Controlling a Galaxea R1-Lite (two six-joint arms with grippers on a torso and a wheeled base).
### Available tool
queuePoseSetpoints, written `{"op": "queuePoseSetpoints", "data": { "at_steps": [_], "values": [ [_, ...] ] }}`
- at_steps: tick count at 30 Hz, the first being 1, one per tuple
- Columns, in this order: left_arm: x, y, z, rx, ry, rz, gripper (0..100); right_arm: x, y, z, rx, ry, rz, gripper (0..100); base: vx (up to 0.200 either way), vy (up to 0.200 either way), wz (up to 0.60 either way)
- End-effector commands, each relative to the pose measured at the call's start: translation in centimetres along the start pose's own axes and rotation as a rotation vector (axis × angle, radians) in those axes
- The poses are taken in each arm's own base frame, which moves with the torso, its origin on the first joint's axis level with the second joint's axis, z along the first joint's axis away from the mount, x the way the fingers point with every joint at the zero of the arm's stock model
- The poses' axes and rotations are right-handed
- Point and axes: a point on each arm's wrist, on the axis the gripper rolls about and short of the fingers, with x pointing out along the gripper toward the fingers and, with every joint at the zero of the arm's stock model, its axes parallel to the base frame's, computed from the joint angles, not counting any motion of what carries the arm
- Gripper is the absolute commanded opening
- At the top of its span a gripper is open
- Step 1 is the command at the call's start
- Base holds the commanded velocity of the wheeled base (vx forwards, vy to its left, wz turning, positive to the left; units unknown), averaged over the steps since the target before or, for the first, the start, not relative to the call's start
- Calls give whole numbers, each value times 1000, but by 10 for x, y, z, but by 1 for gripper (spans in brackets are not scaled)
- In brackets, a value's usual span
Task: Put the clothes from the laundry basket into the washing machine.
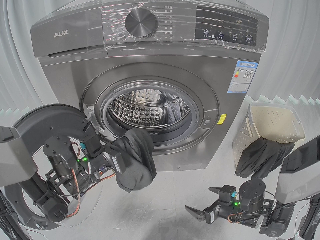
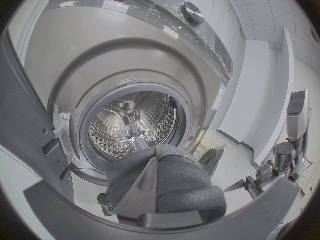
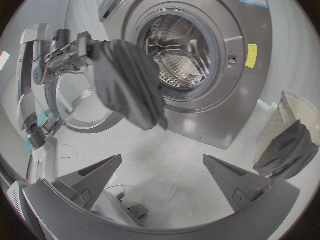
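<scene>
1. The room has a pale grey floor (image 1: 156,197), and a white curtain (image 1: 293,50) hangs behind everything.
2. A grey washer (image 1: 66,80) stands in front of me on that floor. Its round door (image 1: 46,114) is swung fully open to my left, so the mouth is clear.
3. The steel drum (image 1: 146,110) shows its perforated wall and ribs, and I see no cloth inside it.
4. Clear film covers the control panel around the dial (image 1: 140,22). A small yellow sticker (image 1: 221,118) sits on the front, right of the mouth.
5. My left pincer (image 1: 120,160) is clamped on a dark garment (image 1: 136,164), with its arm in front of the open door.
6. In the left wrist view one finger (image 2: 146,184) lies bare against the cloth. The fabric bunches over and hides the other.
7. The held garment hangs in the air just in front of the lower left rim of the mouth. Its top is level with the sill and its loose end droops toward the floor. It is outside the drum.
8. A cream basket (image 1: 276,120) with perforated walls stands on the floor just beside the washer's right side, tilted toward me.
9. A second dark piece (image 1: 263,157) is draped over the basket's near rim and hangs down its outer wall.
10. My right pincer (image 3: 161,157) hovers low over the floor, near the front of the basket and below the draped piece. Its fingers are spread wide apart and hold nothing, and it points toward the washer front.
</scene>
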Motion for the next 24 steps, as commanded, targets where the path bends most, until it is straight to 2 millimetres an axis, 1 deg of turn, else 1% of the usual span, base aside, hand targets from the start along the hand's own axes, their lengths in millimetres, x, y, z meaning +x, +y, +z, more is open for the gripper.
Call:
{"op": "queuePoseSetpoints", "data": {
  "at_steps": [1, 2, 3, 6, 12, 14, 16, 18, 21, 24],
  "values": [
    [-20, -7, 11, -8, -20, -17, 0, -4, -17, 10, 48, -48, -119, 100, 0, 0, 0],
    [-20, -7, 10, -8, -17, -17, 0, -4, -17, 10, 48, -50, -123, 100, 0, 0, 0],
    [-23, -6, 7, -10, 0, -8, 0, -5, -20, 13, 65, -73, -185, 100, 0, 0, 0],
    [-28, -5, 4, -6, 18, -2, 0, -8, -27, 18, 129, -102, -240, 100, 0, 0, 0],
    [-32, -6, -4, 7, 54, 12, 0, -16, -42, 30, 161, -162, -284, 100, 0, 0, 0],
    [-31, -5, -8, 5, 72, 17, 0, -17, -50, 31, 172, -166, -305, 100, 0, 0, 0],
    [-29, -3, -13, 2, 90, 25, 0, -20, -62, 33, 189, -178, -320, 100, 0, 0, 0],
    [-28, -3, -13, 1, 90, 23, 0, -22, -69, 33, 200, -178, -318, 100, 0, 0, 0],
    [-28, -4, -14, 8, 98, 19, 0, -22, -72, 33, 205, -177, -308, 100, 0, 0, 0],
    [-27, -3, -15, 11, 99, 22, 0, -22, -69, 34, 200, -182, -299, 100, 200, 0, 0]
  ]
}}
